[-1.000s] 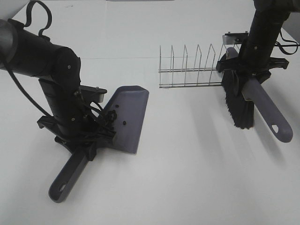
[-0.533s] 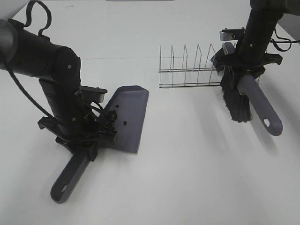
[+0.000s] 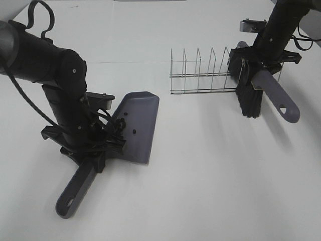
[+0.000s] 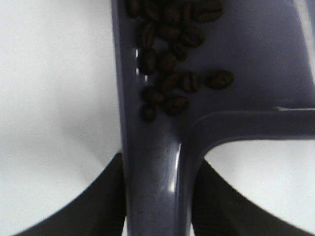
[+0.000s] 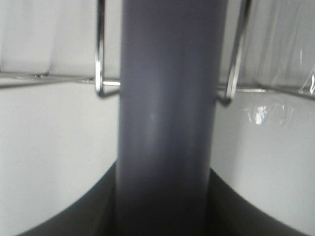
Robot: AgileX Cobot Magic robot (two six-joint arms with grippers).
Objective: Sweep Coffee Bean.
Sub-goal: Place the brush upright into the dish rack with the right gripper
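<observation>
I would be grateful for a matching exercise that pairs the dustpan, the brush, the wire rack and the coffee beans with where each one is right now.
Things:
1. dustpan
2. brush
3. wire rack
4. coffee beans

Places:
A. lying inside the dustpan, against its side wall
B. gripped by its handle in the right pincer
C. standing on the table, toward the back
D. gripped by its handle in the left pincer

Pairs: 1-D, 2-B, 3-C, 4-A
</observation>
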